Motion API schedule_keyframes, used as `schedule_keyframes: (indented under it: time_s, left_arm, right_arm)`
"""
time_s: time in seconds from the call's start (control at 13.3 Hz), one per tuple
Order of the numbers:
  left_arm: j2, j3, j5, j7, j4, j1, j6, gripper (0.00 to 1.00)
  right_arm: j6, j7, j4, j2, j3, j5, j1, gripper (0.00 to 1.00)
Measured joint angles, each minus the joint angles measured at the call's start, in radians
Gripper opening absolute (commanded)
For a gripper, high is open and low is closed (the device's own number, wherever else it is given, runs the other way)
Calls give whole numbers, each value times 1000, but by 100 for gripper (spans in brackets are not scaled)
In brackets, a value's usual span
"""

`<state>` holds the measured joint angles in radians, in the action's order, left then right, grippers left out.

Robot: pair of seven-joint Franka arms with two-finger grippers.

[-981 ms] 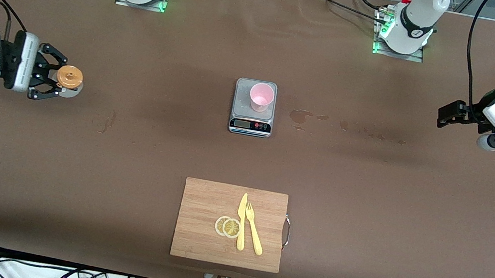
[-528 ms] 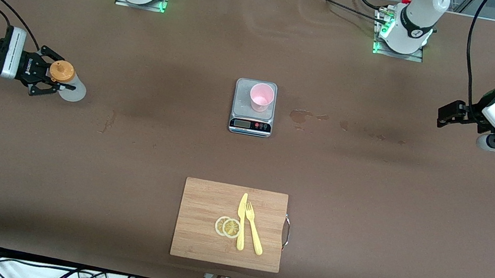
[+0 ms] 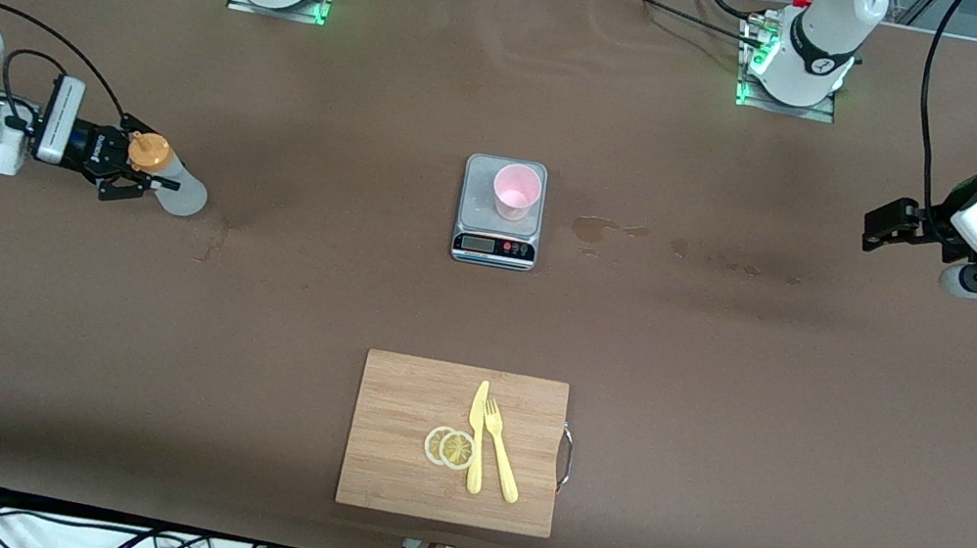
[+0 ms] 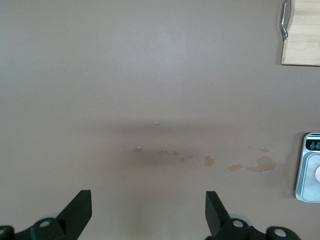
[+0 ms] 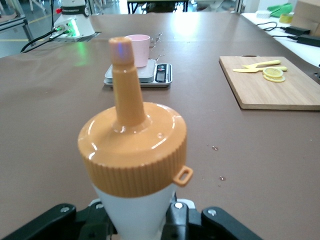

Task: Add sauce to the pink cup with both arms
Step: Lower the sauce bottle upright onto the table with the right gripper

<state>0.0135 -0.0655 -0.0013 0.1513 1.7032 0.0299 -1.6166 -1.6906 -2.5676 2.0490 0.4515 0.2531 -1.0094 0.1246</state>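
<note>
The right gripper (image 3: 131, 168) was clamped on the sauce (image 3: 167, 178) near the table's (image 3: 725, 403) right-arm end; the cup (image 3: 516, 191) stood on the scale (image 3: 500, 212) mid-table; the left gripper (image 3: 889, 225) waited, fingers apart, over the other end.

The right wrist view crops the sauce bottle (image 5: 132, 165) at its lower body, and the right gripper (image 5: 137, 222) shows only as black parts at that edge. The left wrist view cuts the grey scale (image 4: 311, 167) and the cutting board (image 4: 301, 32) to slivers. In the front view, the scale's display is too small to read.
</note>
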Motion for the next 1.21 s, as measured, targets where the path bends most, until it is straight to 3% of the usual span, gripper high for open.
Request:
schedule_keyframes:
  time_s: [0.23, 0.45, 0.6, 0.75, 1.21]
  left_arm:
    - [2, 0, 0, 0, 0, 1, 1, 100]
    - [7, -1, 0, 0, 0, 1, 1, 100]
    - [8, -1, 0, 0, 0, 1, 1, 100]
    - [8, -1, 0, 0, 0, 1, 1, 100]
    - [9, -3, 0, 0, 0, 2, 1, 100]
  right_arm:
    - [0, -30, -1, 65, -1, -53, 7, 29]
    - [0, -31, -2, 95, -1, -89, 11, 46]
    - [0, -31, -2, 113, -2, -105, 12, 63]
    - [0, -31, -4, 129, -3, -119, 13, 100]
    - [12, -30, -59, 131, -3, -116, 37, 100]
